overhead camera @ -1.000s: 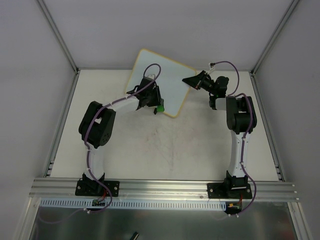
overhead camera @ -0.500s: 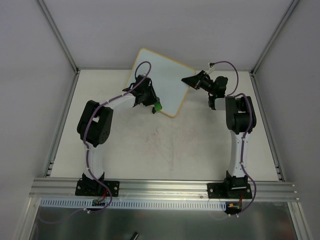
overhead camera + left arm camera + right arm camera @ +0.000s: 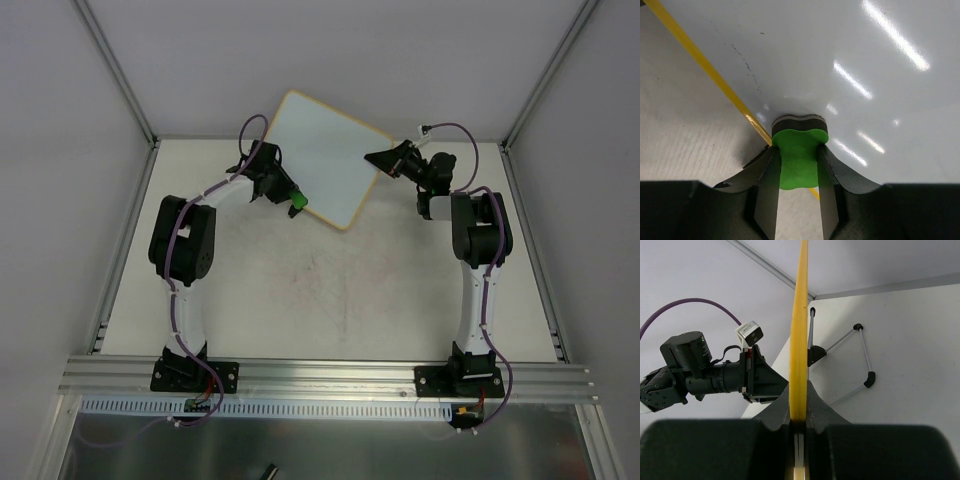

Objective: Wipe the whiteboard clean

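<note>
- Green eraser (image 3: 297, 208) is clamped by the left gripper (image 3: 293, 204) at the near-left edge of the whiteboard (image 3: 325, 150), which is held at the table's (image 3: 330, 300) far middle.
- Left wrist: the eraser's dark felt (image 3: 799, 123) is pressed onto the white surface, just beside the yellow frame (image 3: 715, 77).
- Right wrist: the frame edge is pinched by the right gripper (image 3: 798, 426).

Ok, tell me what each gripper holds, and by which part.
Left gripper: the green eraser, pinched by its two sides, dark pad end against the whiteboard. Right gripper: the whiteboard, clamped by its yellow frame edge.

Whiteboard (image 3: 850, 75) cropped; eraser (image 3: 799, 167) rear hidden by left tool (image 3: 798, 149).
</note>
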Robot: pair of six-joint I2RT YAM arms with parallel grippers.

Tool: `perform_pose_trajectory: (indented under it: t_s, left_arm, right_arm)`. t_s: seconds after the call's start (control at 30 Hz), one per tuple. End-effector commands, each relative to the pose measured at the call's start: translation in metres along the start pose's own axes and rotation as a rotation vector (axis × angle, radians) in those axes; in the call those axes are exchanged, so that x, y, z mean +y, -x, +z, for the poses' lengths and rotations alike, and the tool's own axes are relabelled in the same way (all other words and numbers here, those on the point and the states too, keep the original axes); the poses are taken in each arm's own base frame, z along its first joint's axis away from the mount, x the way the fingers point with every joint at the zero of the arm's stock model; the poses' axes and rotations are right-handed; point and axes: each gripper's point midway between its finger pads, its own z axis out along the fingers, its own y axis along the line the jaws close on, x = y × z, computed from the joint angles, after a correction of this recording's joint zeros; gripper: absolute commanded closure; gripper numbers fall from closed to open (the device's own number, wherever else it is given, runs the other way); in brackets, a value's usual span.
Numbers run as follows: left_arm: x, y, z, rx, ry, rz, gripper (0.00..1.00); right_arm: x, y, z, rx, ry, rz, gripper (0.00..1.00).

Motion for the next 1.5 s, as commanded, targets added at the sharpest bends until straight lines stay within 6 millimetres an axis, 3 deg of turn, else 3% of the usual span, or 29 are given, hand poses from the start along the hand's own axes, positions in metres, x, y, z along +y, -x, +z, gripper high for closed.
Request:
perform_pose_trajectory:
  t_s: [0.0,0.07,0.1,0.2,0.33,0.47,0.67,0.83,1.03,1.17,1.27,1.47]
  left_arm:
    - [0.023,0.038,0.011,-0.093,0.051,-0.030,1.00]
    - [0.020,0.032,0.009,-0.079,0.023,-0.027,1.00]
    - [0.005,0.031,0.004,-0.071,-0.038,-0.020,1.00]
    - [-0.011,0.024,-0.006,-0.059,-0.093,0.004,1.00]
    - [-0.052,0.002,-0.023,-0.028,-0.196,0.085,1.00]
    - [-0.096,-0.004,-0.046,0.012,-0.329,0.126,1.00]
    - [-0.124,0.002,-0.074,0.017,-0.422,0.145,1.00]
    - [-0.103,0.024,-0.084,-0.017,-0.396,0.104,1.00]
    - [-0.053,0.052,-0.087,-0.051,-0.328,0.071,1.00]
    - [-0.009,0.054,-0.086,-0.126,-0.172,0.103,1.00]
    - [0.001,0.051,-0.081,-0.129,-0.145,0.137,1.00]
    - [0.010,0.040,-0.051,-0.100,-0.155,0.281,1.00]
  right_arm:
    - [0.078,0.013,0.000,0.028,0.256,-0.166,1.00]
    - [0.078,0.014,-0.001,0.026,0.256,-0.167,1.00]
    - [0.077,0.014,-0.001,0.026,0.255,-0.167,1.00]
    - [0.078,0.013,0.001,0.031,0.259,-0.167,1.00]
    - [0.078,0.012,0.002,0.032,0.260,-0.166,1.00]
    - [0.080,0.013,0.002,0.028,0.261,-0.171,1.00]
    - [0.081,0.015,0.003,0.019,0.260,-0.178,1.00]
    - [0.084,0.013,0.005,0.017,0.262,-0.188,1.00]
    - [0.084,0.013,0.006,0.018,0.242,-0.208,1.00]
    - [0.084,0.013,0.007,0.017,0.241,-0.207,1.00]
    - [0.082,0.013,0.007,0.014,0.239,-0.206,1.00]
    - [0.083,0.013,0.007,0.018,0.243,-0.207,1.00]
